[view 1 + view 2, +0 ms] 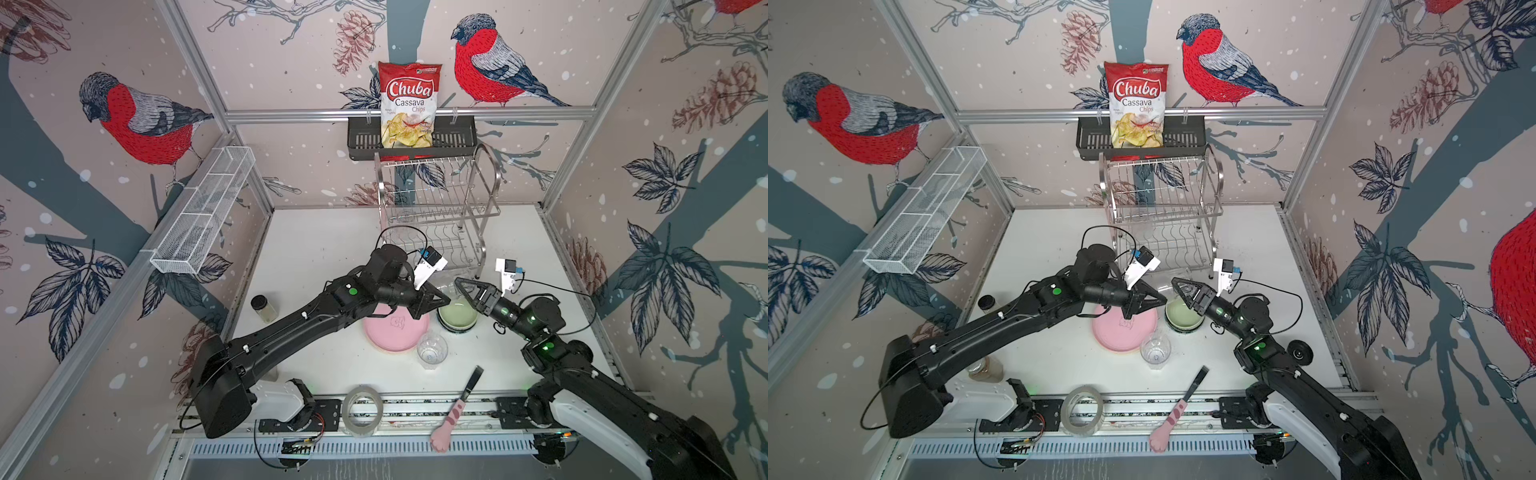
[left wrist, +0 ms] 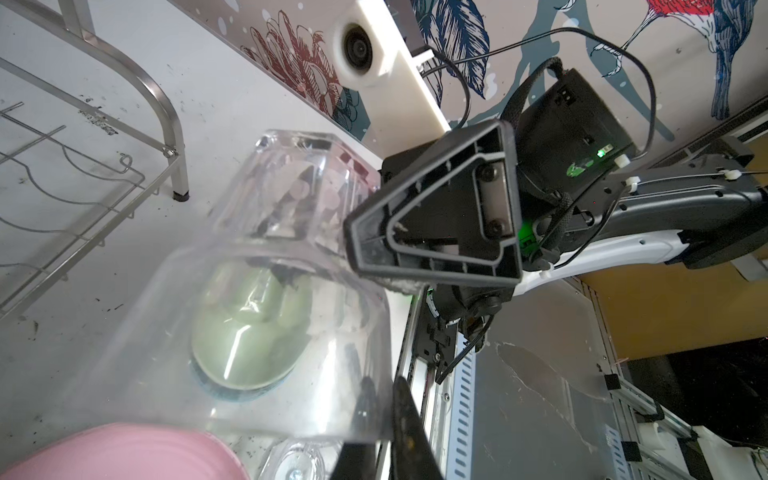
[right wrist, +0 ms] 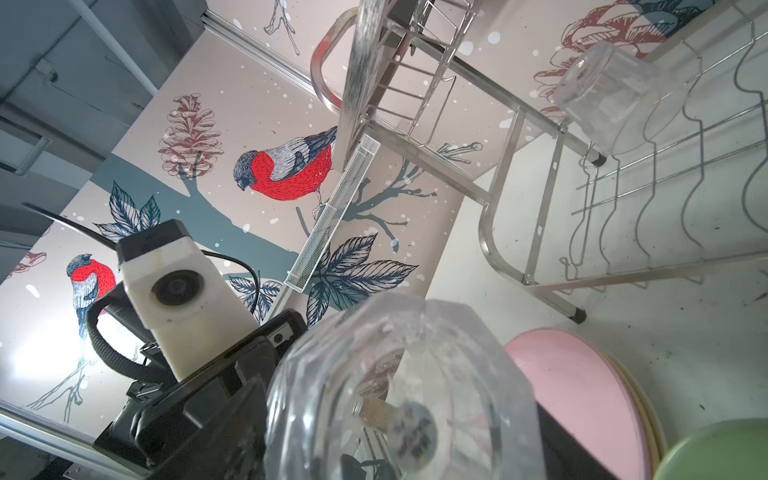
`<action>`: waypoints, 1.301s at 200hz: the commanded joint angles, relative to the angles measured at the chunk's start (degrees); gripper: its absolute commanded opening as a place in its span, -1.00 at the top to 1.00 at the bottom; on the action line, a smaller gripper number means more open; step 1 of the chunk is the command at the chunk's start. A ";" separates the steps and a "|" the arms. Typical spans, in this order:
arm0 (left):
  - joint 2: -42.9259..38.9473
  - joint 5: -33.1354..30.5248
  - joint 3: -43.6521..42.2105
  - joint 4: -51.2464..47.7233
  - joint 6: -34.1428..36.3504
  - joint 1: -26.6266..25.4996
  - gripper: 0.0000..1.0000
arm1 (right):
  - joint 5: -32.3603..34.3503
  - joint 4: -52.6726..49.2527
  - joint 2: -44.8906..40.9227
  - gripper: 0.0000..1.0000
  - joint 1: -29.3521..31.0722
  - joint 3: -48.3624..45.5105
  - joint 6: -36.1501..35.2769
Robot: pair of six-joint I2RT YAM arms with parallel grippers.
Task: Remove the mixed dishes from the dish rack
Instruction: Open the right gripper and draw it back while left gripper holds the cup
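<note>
A mid-air handover, by the look of it. The left gripper (image 1: 445,300) has its jaws clenched on the thin wall of a clear glass (image 2: 270,332) near the rim. It holds the glass tipped on its side above the pale green bowl (image 1: 458,316), just beside the stack topped by the pink plate (image 1: 395,328). The right gripper (image 1: 460,285) sits at the glass's far end, and the faceted base fills the right wrist view. Whether those jaws have closed on it I cannot tell.

The dish rack (image 1: 440,199) stands at the back of the worktop (image 1: 316,257), its shelves almost bare. A second glass (image 1: 432,349) stands on the worktop in front of the plates. A third glass (image 3: 602,99) shows by the rack's back foot, on the lower shelf or just off it (I cannot tell which).

The main risk is timing. If the left jaws let go before the right has a firm hold, the glass drops straight onto the bowl or plates and may chip or crack. The wall is smooth and the rim pinch is narrow, so a sideways nudge from the right jaws could twist the glass loose. If both arms hold and pull apart unevenly, the glass takes the strain, and a wide swing could knock the third glass
</note>
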 commanded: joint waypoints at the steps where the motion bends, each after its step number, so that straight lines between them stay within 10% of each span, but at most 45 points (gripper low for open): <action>1: 0.57 1.55 0.94 -3.24 1.70 -0.05 1.00 | -3.58 6.99 0.51 -0.56 0.04 0.62 -0.60; 38: 0.93 -0.80 1.43 -3.89 2.13 -0.03 1.00 | -4.53 8.00 1.14 -0.19 0.11 0.76 -0.52; 56: 0.93 -1.31 1.05 -2.33 0.97 -0.03 0.69 | -4.75 8.42 1.14 -0.06 0.36 0.54 -0.43; 149: -1.25 -6.78 -0.95 9.50 -6.31 -0.03 0.26 | -2.77 12.30 0.87 0.11 3.13 -1.56 1.40; 220: -4.59 -12.86 -3.49 19.54 -10.62 -0.03 0.24 | -0.47 15.08 1.04 0.12 7.93 -1.93 1.25; 260: -2.92 -9.50 -3.58 23.36 -13.08 -0.07 0.57 | 0.61 15.78 2.47 0.12 10.63 -1.58 0.14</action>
